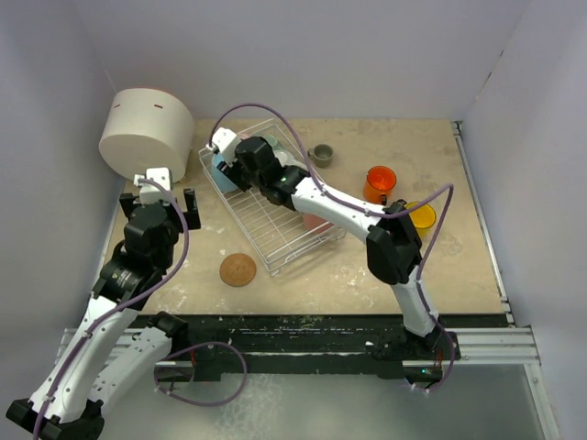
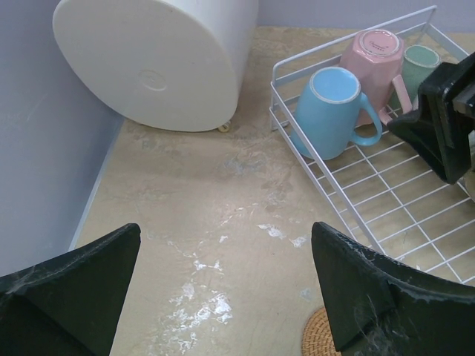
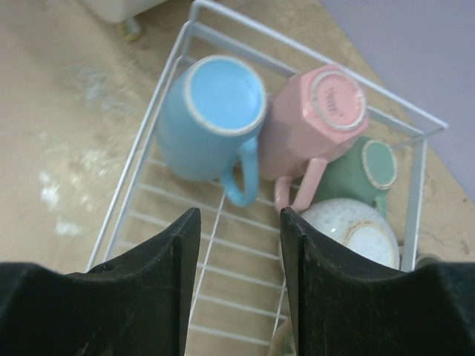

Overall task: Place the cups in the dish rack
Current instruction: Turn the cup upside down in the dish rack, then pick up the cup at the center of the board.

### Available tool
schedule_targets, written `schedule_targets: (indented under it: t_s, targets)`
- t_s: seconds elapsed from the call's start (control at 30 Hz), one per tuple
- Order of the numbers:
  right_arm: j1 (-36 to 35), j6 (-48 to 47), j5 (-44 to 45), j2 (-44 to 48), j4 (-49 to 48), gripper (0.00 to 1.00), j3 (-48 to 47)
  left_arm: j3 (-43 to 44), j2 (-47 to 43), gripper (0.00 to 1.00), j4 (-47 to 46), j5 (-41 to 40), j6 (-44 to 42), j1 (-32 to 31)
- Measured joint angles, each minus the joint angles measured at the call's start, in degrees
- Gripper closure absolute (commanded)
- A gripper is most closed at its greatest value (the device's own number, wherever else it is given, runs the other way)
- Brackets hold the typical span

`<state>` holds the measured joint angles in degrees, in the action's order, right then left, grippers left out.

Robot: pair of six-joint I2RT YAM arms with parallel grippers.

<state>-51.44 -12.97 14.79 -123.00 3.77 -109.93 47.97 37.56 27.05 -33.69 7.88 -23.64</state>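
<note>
A pale lilac wall closes the left side of the bench, whose beige, stone-patterned top carries white scuffs and smears. At the far left corner stands a large white cylindrical container. Just on its near side, close to the left edge, the left arm's fingers hover spread wide apart over bare bench, holding nothing. A flat round cork coaster lies toward the near edge, between that arm and the white wire dish rack, which sits askew across the far middle of the bench. In the rack's far left end four cups rest bases up, packed close: a light blue mug, a pink mug, a teal mug and a white speckled mug. The right arm's fingers hang above that end, apart with nothing between them, over the blue mug's handle. Right of the rack, on bare bench, a small olive-grey cup sits near the far edge, then an orange mug and a yellow mug beside the right arm's elbow. Plain pale walls close the far and right sides.
</note>
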Motion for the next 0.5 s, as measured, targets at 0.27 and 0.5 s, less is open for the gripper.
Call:
schedule_targets:
  t_s: [0.27,0.5]
  targets:
    - [0.0,-6.2,-8.7,8.7,9.1,0.46,4.8,-0.1,-0.8,0.01,-0.3,0.7,0.0,0.0]
    - [0.8,-12.3,-13.6,16.4,12.0,0.40,9.2,-0.1,-1.1,0.01,-0.5,1.2,0.0,0.0]
